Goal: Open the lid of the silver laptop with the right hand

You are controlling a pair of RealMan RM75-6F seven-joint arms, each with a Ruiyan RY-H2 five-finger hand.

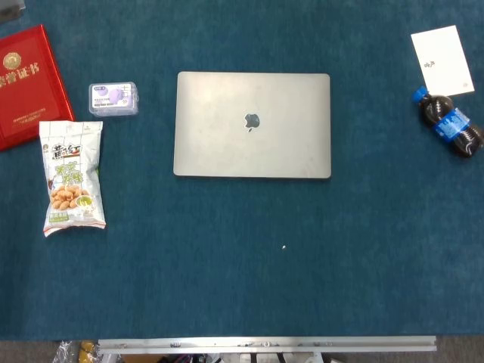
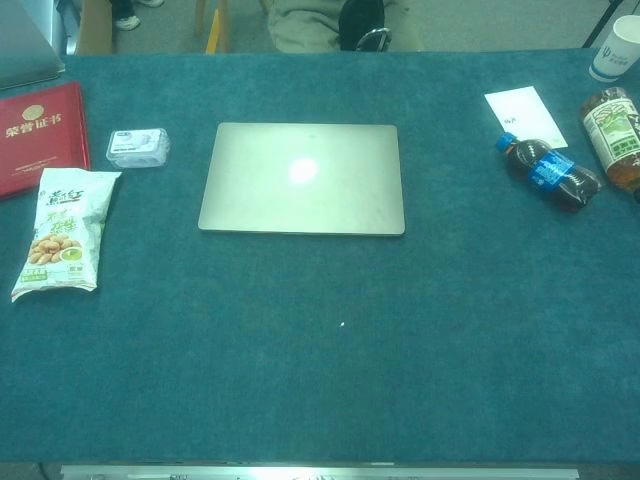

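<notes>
The silver laptop (image 1: 252, 125) lay flat on the teal surface (image 1: 242, 265), slightly toward the far side of centre, with its lid fully down and the logo facing up. Neither hand appeared in the head view or the chest view, so I could not tell how either one was held.

To the laptop's left sat a small clear box (image 1: 113, 99) with a purple label (contents too small to make out), well apart from the laptop. Nearer the front on that side lay a snack bag (image 1: 72, 178), flat on its back. A red certificate folder (image 1: 25, 85) rested at the far left edge, partly cut off.

On the right side, a dark soda bottle (image 1: 448, 123) with a blue cap and label lay on its side, its cap just beside a white card (image 1: 442, 60). The chest view also showed a tea bottle (image 2: 614, 136) and a paper cup (image 2: 616, 49) at the far right corner.
</notes>
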